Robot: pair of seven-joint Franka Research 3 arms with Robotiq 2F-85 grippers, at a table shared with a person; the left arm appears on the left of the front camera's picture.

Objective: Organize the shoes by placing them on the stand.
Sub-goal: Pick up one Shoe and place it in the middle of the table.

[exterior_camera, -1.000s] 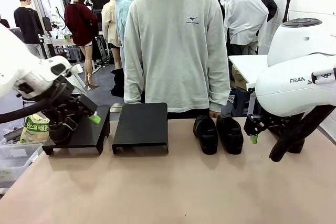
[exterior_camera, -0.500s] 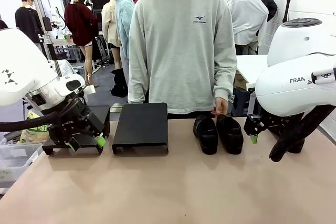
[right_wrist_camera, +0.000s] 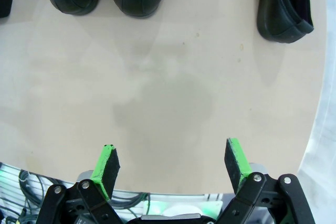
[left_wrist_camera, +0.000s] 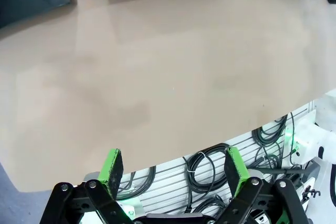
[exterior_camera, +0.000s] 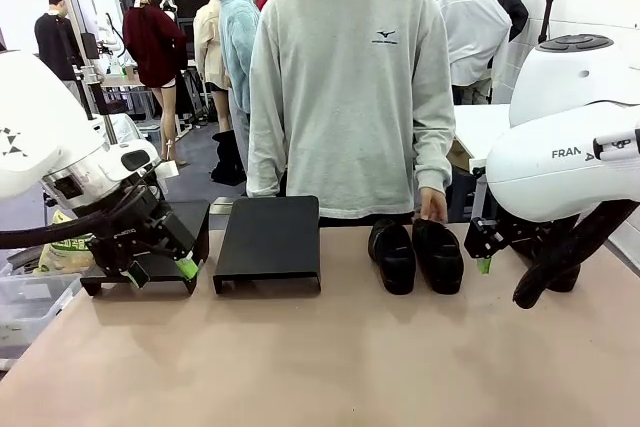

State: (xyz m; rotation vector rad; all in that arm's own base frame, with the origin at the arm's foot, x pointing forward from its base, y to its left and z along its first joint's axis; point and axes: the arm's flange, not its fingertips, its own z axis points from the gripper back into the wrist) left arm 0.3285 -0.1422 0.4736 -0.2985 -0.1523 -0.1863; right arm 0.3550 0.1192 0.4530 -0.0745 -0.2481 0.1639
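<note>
Sitting on table [exterior_camera: 300, 367] beside stand [exterior_camera: 268, 240]: two shoes [exterior_camera: 392, 255], person's hand [exterior_camera: 433, 207] at one.

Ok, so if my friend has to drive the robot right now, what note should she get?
Left pincer: open, empty, raised in front of the left stand.
Right pincer: open, empty, over the bare table near its right edge.
Shoes: pair's left shoe and pair's right shoe sit side by side on the table. The third shoe lies further right. The person's hand is at the pair's right shoe's toe.
Done: unclear. The middle stand is bare, and the left stand is partly hidden by the arm.
Left: put these shoes on the stands.
</note>
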